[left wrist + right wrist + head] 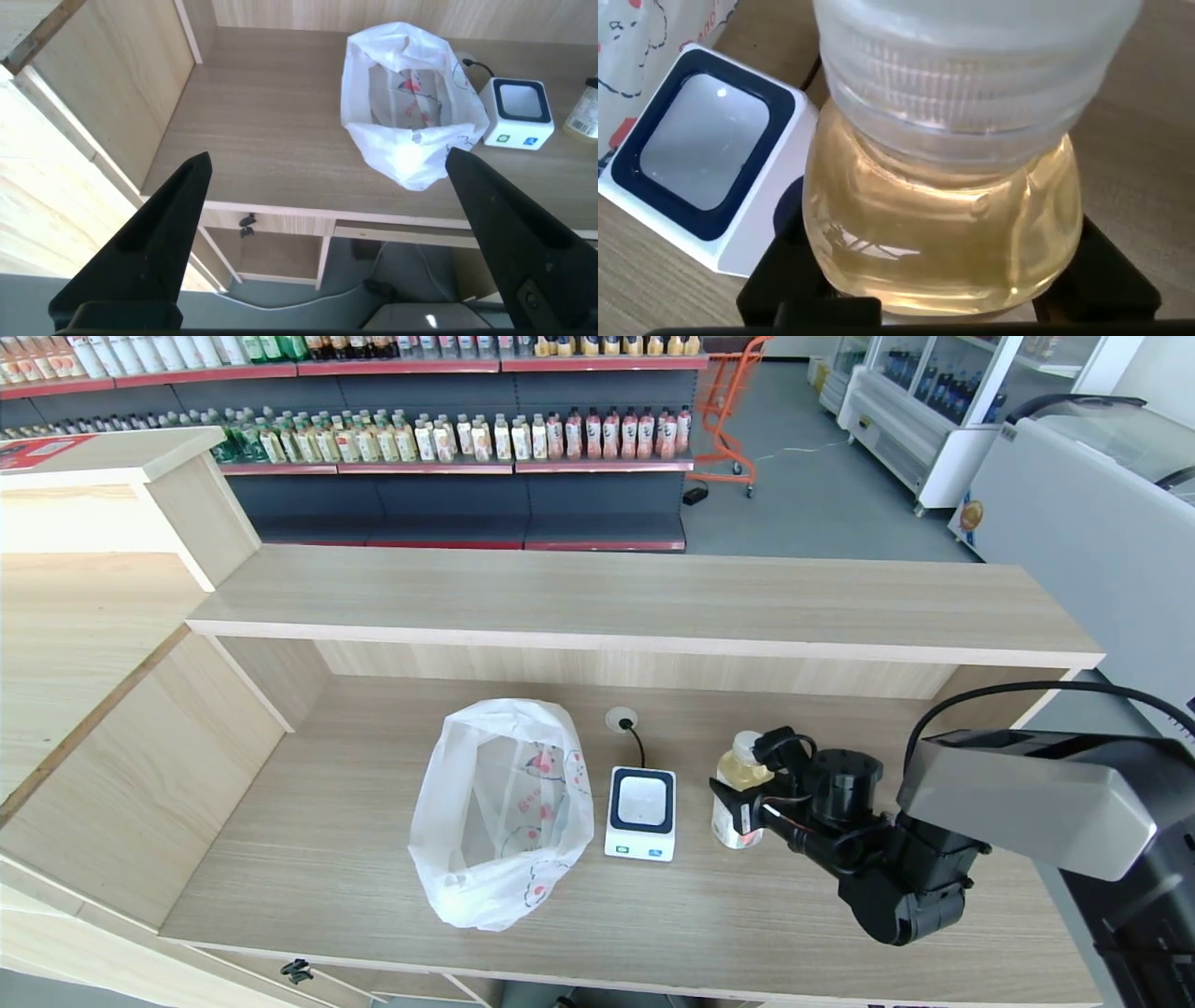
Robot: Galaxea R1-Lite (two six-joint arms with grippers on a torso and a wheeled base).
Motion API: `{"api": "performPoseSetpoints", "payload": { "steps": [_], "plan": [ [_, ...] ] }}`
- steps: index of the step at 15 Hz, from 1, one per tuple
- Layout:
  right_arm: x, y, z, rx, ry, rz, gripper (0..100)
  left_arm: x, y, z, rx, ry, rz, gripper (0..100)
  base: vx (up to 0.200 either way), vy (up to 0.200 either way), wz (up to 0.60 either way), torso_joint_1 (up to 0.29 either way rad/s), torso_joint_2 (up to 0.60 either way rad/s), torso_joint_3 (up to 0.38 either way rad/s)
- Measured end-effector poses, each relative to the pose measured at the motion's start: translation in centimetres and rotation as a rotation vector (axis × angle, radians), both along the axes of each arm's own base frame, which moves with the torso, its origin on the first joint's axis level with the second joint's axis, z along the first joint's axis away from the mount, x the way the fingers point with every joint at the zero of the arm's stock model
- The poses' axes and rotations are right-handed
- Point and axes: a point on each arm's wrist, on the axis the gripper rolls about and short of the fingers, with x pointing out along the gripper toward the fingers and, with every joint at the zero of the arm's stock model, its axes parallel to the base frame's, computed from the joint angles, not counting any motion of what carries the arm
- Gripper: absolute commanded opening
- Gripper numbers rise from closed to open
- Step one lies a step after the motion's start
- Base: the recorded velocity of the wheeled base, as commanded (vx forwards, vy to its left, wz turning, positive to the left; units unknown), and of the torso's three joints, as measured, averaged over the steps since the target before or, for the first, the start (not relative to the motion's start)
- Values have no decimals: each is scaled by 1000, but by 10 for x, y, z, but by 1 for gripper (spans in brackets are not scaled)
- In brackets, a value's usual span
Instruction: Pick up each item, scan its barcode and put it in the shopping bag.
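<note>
- Wooden shop counter point(308, 859) is carrying the bag point(504, 812), the scanner point(640, 812) and the bottle point(742, 767), which is standing upright just right of the scanner.
- Your right gripper point(738, 814) is pinching the bottle's body; your left gripper point(327, 166) is hanging spread wide.
- You have yet to aim its barcode squarely at the scanner window, so be tilting slowly and gripping firmly.

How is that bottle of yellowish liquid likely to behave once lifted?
The bottle looks nearly full, so probably heavy for its size. Its smooth clear plastic may slip in the right claw. Standing tall, it might tip if nudged.
</note>
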Motion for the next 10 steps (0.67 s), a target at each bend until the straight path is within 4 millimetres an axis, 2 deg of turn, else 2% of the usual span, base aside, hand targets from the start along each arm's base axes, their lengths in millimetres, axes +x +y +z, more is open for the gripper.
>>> {"api": "performPoseSetpoints", "payload": {
  "steps": [2, 5, 8, 10],
  "plan": [
    [-2, -2, 11, 26, -2, 7, 0, 0, 0, 0, 0, 0, 0, 100, 0, 0, 0, 0, 0, 0],
    [-14, -6, 63, 147, 31, 98, 0, 0, 0, 0, 0, 0, 0, 100, 0, 0, 0, 0, 0, 0],
    [-50, -26, 130, 292, 158, 326, 0, 0, 0, 0, 0, 0, 0, 100, 0, 0, 0, 0, 0, 0],
    [-86, -43, 157, 368, 252, 540, 0, 0, 0, 0, 0, 0, 0, 100, 0, 0, 0, 0, 0, 0]
  ]
}}
